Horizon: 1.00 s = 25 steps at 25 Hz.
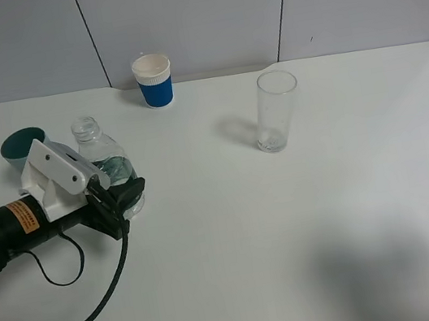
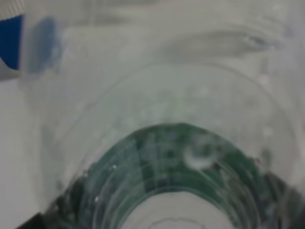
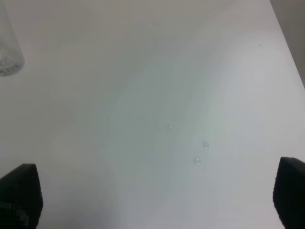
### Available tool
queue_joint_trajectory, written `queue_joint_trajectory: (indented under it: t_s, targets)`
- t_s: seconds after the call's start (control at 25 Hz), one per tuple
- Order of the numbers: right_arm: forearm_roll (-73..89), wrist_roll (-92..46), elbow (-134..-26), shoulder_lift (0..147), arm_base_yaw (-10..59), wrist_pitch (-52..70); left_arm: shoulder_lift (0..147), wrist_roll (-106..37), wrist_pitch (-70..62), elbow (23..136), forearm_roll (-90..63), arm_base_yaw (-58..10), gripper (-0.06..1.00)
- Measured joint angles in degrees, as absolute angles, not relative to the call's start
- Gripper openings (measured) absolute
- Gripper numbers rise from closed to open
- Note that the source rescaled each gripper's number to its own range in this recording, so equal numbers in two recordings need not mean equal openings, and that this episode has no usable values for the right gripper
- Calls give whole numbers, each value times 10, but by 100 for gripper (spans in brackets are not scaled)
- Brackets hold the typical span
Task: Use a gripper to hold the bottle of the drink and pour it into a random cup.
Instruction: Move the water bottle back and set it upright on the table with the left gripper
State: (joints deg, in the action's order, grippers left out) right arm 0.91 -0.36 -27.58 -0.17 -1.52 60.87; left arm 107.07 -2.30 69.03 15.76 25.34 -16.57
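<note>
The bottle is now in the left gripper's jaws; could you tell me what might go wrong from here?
1. The bottle has no cap, so a quick tilt may spill liquid on the table before it reaches the cup.
2. The cup sits close behind the left gripper, which could knock it while swinging.
3. The bottle is thin plastic; a hard squeeze may push liquid out.

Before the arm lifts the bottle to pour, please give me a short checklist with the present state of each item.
1. Left gripper closed on the bottle: ok.
2. Bottle upright: ok.
3. Bottle cap off: ok, the neck looks open.
4. Teal cup upright, mouth free: ok, though the gripper body partly hides it.
5. Right gripper out of the way: ok, jaws open over bare table.
6. Grip firm enough for tilting: cannot tell.
</note>
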Motion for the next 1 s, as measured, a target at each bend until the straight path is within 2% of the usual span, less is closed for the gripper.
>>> queue_joint_trajectory:
  t_s: [1.0]
  targets:
    - [9,-4,-276,-2,-15,609,1117,-35,694,158,241,-166,0]
